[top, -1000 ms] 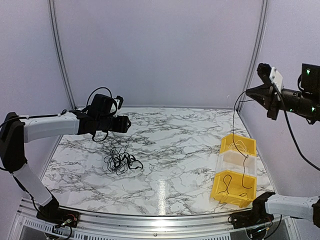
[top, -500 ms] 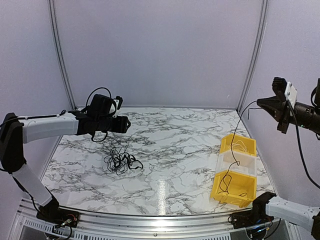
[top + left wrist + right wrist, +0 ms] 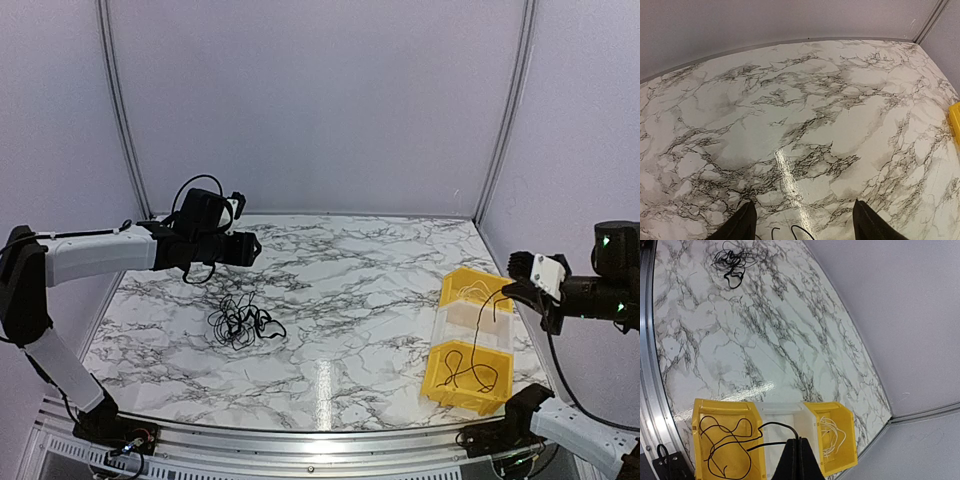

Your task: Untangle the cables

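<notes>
A tangled bundle of thin black cables [image 3: 243, 322] lies on the marble table left of centre; it also shows in the right wrist view [image 3: 732, 262]. My left gripper [image 3: 250, 248] hovers above and behind it, open and empty [image 3: 802, 225], with two cable loops [image 3: 790, 232] just showing between its fingers. My right gripper [image 3: 513, 287] is shut [image 3: 799, 440] on one black cable [image 3: 725, 445]. That cable hangs down and coils in the near yellow bin [image 3: 460, 400]. A thin white cable [image 3: 832, 432] lies in the far yellow bin [image 3: 847, 440].
Three bins stand in a row at the right edge: the near yellow bin [image 3: 725, 403], a white bin [image 3: 470, 320] in the middle and the far yellow bin [image 3: 455, 280]. Walls close the back and sides.
My right gripper has dropped from high at the right to just above the bins, and the black cable it holds has settled into the near yellow bin. The left arm has not moved.
</notes>
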Robot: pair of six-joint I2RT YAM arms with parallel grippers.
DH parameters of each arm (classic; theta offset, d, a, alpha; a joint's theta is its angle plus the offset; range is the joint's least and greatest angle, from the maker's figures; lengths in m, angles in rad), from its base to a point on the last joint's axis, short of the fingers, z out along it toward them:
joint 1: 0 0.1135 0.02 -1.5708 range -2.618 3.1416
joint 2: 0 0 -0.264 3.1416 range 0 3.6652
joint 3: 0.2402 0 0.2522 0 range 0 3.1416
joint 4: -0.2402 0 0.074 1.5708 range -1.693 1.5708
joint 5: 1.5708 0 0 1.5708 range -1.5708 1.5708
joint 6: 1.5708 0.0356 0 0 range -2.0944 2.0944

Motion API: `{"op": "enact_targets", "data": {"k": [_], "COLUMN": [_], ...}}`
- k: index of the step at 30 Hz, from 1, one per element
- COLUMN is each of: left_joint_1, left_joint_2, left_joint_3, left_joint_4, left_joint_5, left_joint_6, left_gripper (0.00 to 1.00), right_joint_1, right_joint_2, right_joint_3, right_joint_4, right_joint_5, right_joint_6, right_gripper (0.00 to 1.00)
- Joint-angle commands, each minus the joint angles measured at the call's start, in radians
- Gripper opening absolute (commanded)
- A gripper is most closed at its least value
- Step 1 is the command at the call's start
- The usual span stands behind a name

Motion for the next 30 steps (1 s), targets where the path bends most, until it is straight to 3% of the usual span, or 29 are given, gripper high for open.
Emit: {"op": "enact_targets", "data": {"k": [1,12,22,30], "left_joint_1": [0.005,0.005,0.005,0.004], "left_joint_2": [-0.036,-0.056,-0.077,-0.079], "left_joint_3": [-0.002,-0.002,-0.003,-0.002], "left_joint_4": [0.008,0.008,0.009,0.006], "left_joint_5": [0.01,0.02,0.014,0.02], "left_joint_6": [0.004,0.003,0.006,0.008], "left_gripper": [0.69,0.69,0.69,0.69], "right_joint_1": [-0.007,-0.007,-0.007,-0.007], "right_joint_2": [-0.03,-0.014,0.039,0.111], "right_joint_3": [-0.112,-0.408,-0.536,-0.583], "right_joint_4": [-0.05,0.034,0.161,0.177], "right_joint_5": [0.046,0.113,0.112,0.119], "right_joint_6": [-0.077,-0.169,-0.2,-0.319], "right_gripper": [0.0,0.0,0.0,0.0]}}
